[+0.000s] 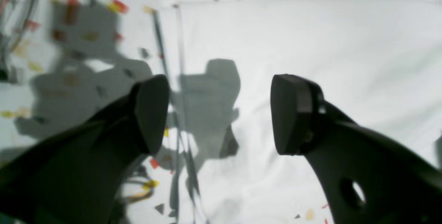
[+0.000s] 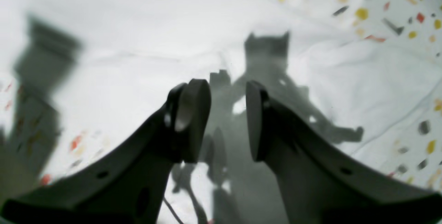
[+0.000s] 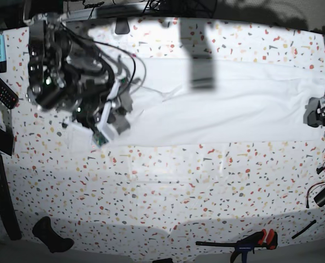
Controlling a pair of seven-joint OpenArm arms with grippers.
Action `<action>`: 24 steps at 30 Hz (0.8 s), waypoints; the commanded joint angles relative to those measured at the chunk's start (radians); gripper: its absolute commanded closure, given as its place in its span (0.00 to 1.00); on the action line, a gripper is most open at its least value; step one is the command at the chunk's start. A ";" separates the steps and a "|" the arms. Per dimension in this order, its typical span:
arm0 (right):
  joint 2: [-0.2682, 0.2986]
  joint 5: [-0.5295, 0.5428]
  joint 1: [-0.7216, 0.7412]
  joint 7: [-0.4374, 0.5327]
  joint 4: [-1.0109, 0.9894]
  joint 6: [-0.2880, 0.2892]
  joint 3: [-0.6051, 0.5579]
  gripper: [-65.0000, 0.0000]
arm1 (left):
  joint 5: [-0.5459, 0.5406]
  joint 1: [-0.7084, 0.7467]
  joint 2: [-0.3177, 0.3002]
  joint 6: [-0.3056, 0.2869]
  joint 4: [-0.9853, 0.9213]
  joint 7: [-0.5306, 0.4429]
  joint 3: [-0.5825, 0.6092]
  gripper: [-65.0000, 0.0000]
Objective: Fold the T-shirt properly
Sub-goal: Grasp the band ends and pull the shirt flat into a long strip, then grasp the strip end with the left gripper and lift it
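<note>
Both dark two-fingered grippers hang empty over the cloth: the left gripper (image 1: pixel 221 113) with its jaws spread wide, the right gripper (image 2: pixel 228 120) with a narrower gap and nothing between the pads. Beneath them the large, plain white, wrinkly T-shirt (image 3: pixel 228 107) lies as a long flat band across the far half of the white table speckled with red, grey and yellow flecks (image 3: pixel 167 186). Both wrist views are blurred, and in the base view the right arm's bulk hides the shirt's end there, while the left gripper sits small at the frame's edge.
</note>
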 commanded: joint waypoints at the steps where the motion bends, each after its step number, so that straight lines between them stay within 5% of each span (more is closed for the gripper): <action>1: 0.005 0.008 -0.028 0.019 0.058 0.011 0.003 0.67 | -0.023 -0.020 -0.029 -0.008 0.009 -0.012 -0.007 0.33; 9: 0.006 0.008 -0.351 0.021 0.302 0.018 0.003 0.67 | 0.163 -0.020 -0.030 0.015 0.004 -0.120 -0.007 0.33; 15: 0.006 0.008 -0.536 0.069 0.354 0.038 0.003 0.67 | 0.157 -0.020 -0.029 0.015 -0.120 -0.122 -0.007 0.33; 20: 0.005 0.012 -0.607 0.080 0.355 0.041 0.003 0.67 | -0.004 -0.020 -0.029 -0.063 -0.270 -0.089 -0.007 0.33; 24: 0.005 0.012 -0.615 0.080 0.355 0.041 0.003 0.67 | -0.203 -0.020 -0.029 -0.095 -0.319 0.063 -0.007 0.33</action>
